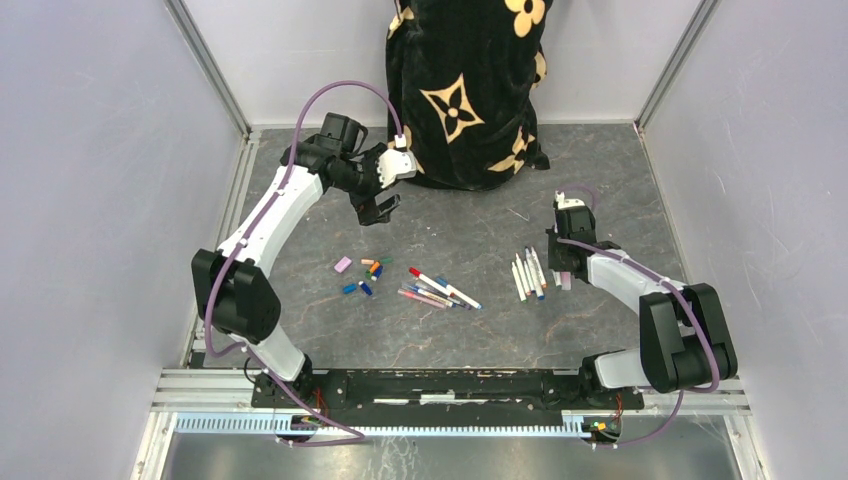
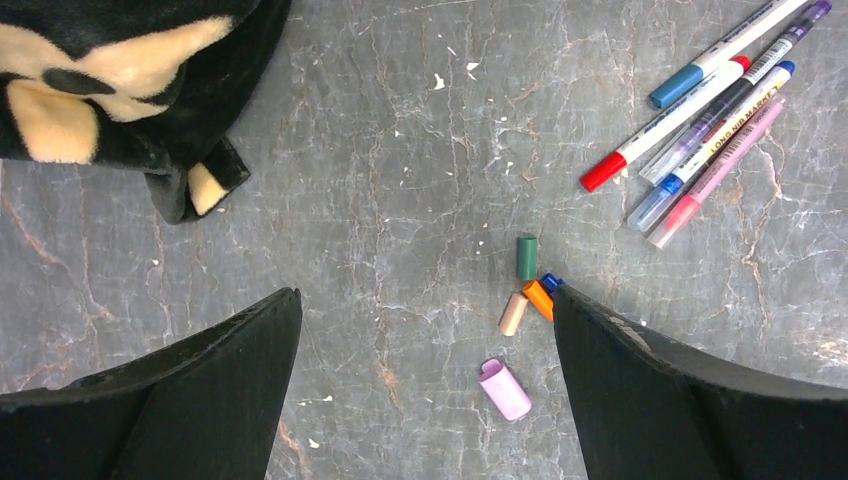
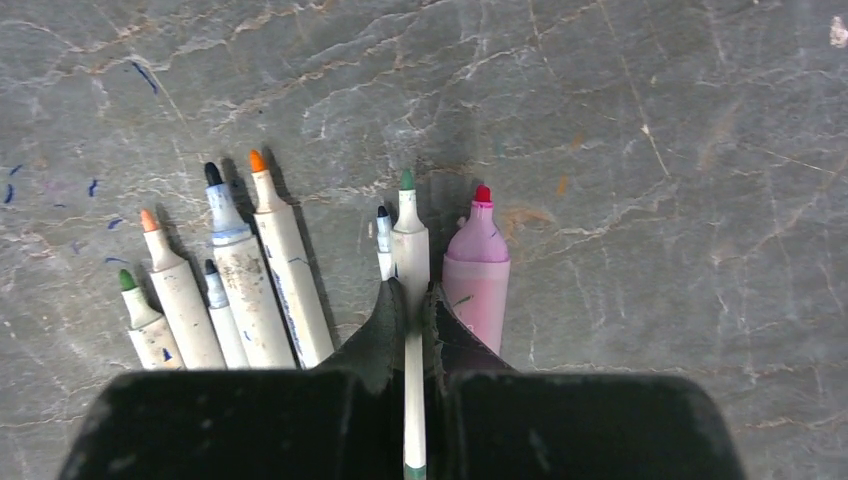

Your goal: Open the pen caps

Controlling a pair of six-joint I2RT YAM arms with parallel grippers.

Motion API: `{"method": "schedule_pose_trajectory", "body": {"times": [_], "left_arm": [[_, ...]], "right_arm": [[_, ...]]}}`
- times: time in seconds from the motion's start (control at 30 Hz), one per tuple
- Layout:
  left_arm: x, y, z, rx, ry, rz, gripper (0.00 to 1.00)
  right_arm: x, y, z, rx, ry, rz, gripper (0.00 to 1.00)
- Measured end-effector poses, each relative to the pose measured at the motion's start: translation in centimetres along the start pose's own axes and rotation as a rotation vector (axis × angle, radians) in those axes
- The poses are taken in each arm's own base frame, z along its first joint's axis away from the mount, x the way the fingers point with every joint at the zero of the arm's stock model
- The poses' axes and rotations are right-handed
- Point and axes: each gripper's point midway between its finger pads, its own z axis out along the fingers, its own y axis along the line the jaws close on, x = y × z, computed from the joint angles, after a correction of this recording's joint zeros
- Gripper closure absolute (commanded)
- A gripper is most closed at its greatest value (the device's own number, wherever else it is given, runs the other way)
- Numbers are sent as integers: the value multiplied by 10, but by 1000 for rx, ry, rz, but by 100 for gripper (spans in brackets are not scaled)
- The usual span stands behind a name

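- Far left: left jaws spread wide, holding nothing, above the grey marbled surface (image 1: pixel 460 230); black fabric bag with cream flowers (image 1: pixel 470 90) near
- Next: short coloured plastic pen caps (image 2: pixel 526 257), loose in a small cluster on the surface
- Centre: bundle of capped marker pens (image 1: pixel 440 290)
- Right: row of uncapped white marker pens (image 3: pixel 240 290); right jaws clamped on a thin white green-tipped pen (image 3: pixel 411 240); pink marker (image 3: pixel 477 270) just beside
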Motion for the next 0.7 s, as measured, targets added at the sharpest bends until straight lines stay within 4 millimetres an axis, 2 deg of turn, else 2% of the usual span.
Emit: {"method": "schedule_pose_trajectory", "body": {"times": [0.23,0.27,0.33,0.43,0.57,0.7], "left_arm": [[4,-4,1,13,12,-9,0],[4,-4,1,12,12,-9,0],[4,-4,1,14,14,-10,0],[5,-5,1,16,15,-11,0],[5,-5,0,17,16,-13,0],[4,-4,-2,9,15,-11,0]], "right_arm": [[3,-19,-2,100,10,-36,99],[4,-23,-2,120,13,-41,95],[5,-29,-4,156,20,-50,76],[10,-33,-7,192,43,-77,64],[19,-23,-12,182,82,-144,58],[5,-2,-20,139,48,-182,56]]}}
